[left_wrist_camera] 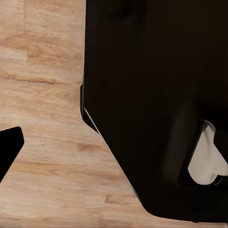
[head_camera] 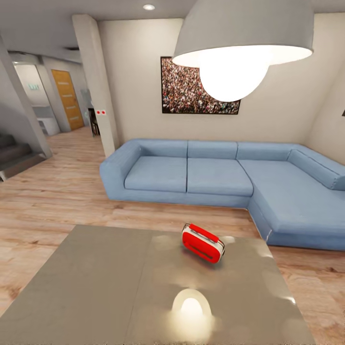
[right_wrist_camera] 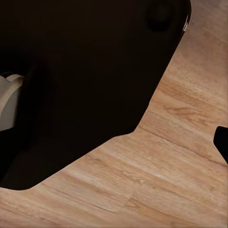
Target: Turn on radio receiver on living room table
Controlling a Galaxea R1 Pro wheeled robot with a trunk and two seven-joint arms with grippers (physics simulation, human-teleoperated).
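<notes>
The red radio receiver (head_camera: 202, 243) lies tilted on the far right part of the grey table (head_camera: 91, 287), its handle with the red bar on top and its slotted side towards me. Its dial is not visible. The table spreads across the near half of the head view. In the left wrist view, one dark fingertip (left_wrist_camera: 10, 151) of my left gripper (left_wrist_camera: 114, 156) sits at the frame edge over wood floor. One dark fingertip (right_wrist_camera: 222, 142) of my right gripper (right_wrist_camera: 114, 142) shows likewise. Both stand open with nothing held, beside my black base (left_wrist_camera: 152, 95).
A blue L-shaped sofa (head_camera: 211, 175) stands behind the table along the back and right walls. A grey dome pendant lamp (head_camera: 239, 38) hangs close overhead, reflected on the tabletop. Wood plank floor (head_camera: 52, 191) lies left of the table, with stairs (head_camera: 14, 155) and a hallway beyond.
</notes>
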